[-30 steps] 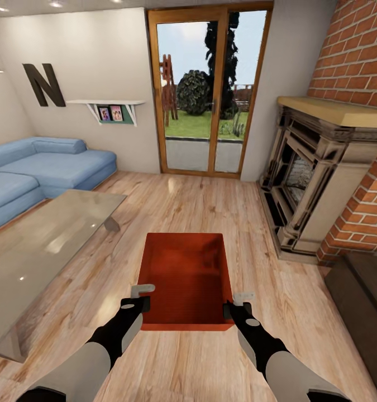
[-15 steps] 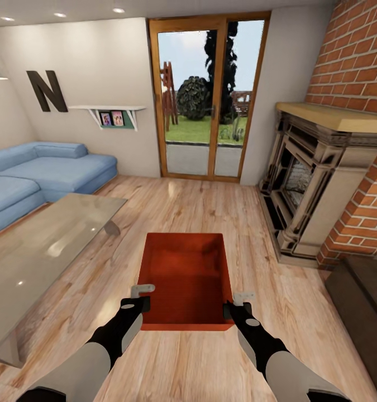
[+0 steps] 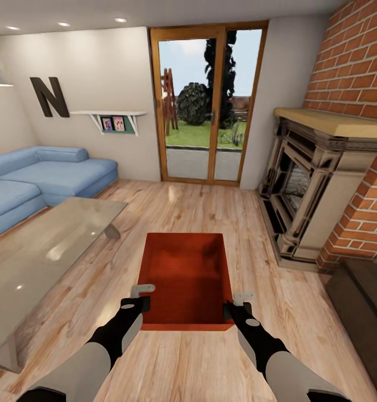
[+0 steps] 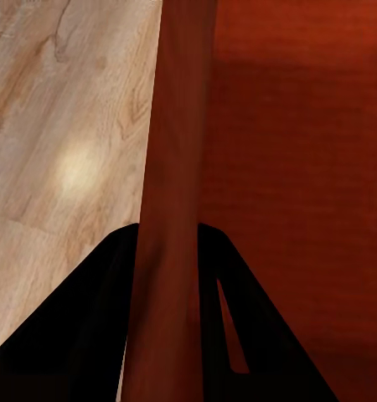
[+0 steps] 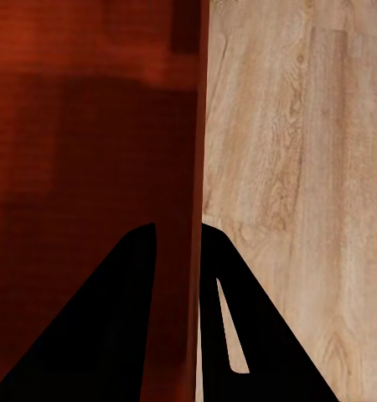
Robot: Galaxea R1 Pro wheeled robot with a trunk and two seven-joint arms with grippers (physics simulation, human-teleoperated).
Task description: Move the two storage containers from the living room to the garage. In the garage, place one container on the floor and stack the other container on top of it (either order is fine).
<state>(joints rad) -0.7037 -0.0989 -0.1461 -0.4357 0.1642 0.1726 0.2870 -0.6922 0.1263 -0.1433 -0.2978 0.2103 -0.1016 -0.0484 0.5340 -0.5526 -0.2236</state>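
An orange-red open-top storage container hangs just above the living room's wood plank floor, straight ahead of me. My left gripper is shut on its left wall near the front corner, and my right gripper is shut on its right wall. In the left wrist view the left gripper straddles the bin's wall. The right wrist view has the right gripper pinching the thin wall. No second container sits nested inside. The garage is out of view.
A glass table stands close on the left, with a blue sofa behind it. The brick fireplace and a dark low platform line the right side. Glazed wooden doors close the far wall.
The whole room has slid slightly down in the head view, so the camera has moved. The container and both grippers keep the same place and the same hold.
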